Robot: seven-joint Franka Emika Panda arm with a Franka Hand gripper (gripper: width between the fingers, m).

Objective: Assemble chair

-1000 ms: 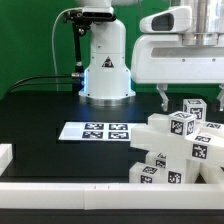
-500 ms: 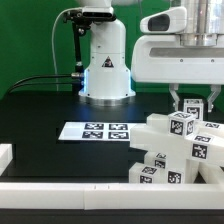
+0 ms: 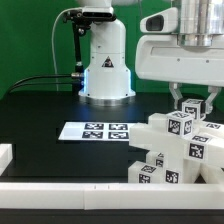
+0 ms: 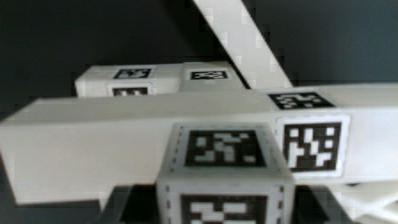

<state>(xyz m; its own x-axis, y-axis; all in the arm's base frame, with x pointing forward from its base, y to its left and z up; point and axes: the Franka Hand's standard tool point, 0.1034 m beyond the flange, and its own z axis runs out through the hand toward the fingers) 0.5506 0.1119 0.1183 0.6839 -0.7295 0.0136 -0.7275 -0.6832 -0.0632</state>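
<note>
I am seeing the jaws [image 3: 195,100] standing narrowed around a small white tagged block [image 3: 192,108] at the top of the chair [image 3: 180,150], seemingly gripping it, though the pads are partly hidden; the chair parts are looking chunky, matte white, square-edged, each wearing black-and-white tags, and are sitting stacked on the black desk [image 3: 50,100] at the exterior view's right; the arm is hanging straight down over them; the marker board [image 3: 94,130] is lying flat just beside the stack, with the robot base [image 3: 106,65] standing behind and a white rail [image 3: 60,184] running along the front edge.
</note>
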